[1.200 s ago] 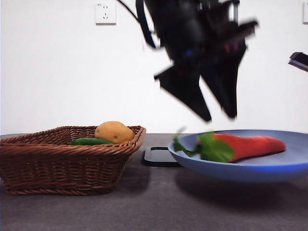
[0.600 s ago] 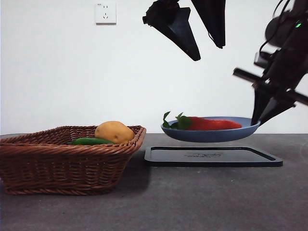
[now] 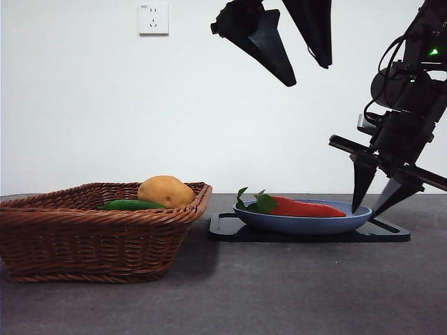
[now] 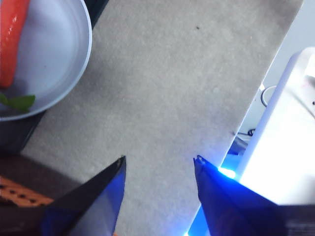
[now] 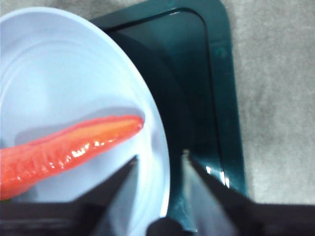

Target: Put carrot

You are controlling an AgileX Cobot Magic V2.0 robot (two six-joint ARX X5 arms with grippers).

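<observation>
The carrot [image 3: 307, 208], glossy red-orange with green leaves at its left end, lies in a blue plate [image 3: 300, 223] that rests on a black tray [image 3: 387, 234]. My right gripper [image 3: 367, 211] is at the plate's right end. In the right wrist view its jaws [image 5: 160, 156] stand open on either side of the plate's rim [image 5: 165, 147], next to the carrot's tip [image 5: 74, 145]. My left gripper [image 3: 307, 75] hangs high above the plate, open and empty. The left wrist view shows its jaws [image 4: 158, 162] over bare table, with the plate [image 4: 59, 54] and carrot [image 4: 12, 39] off to one side.
A brown wicker basket [image 3: 91, 237] stands at the left, close to the tray. It holds a yellow-brown potato [image 3: 165, 190] and a slim green vegetable [image 3: 129, 205]. A wall socket [image 3: 153, 19] is on the white wall behind.
The plate with the carrot came down from above the tray and now rests on it. The right gripper came down with it. The left gripper rose earlier and has since stayed high.
</observation>
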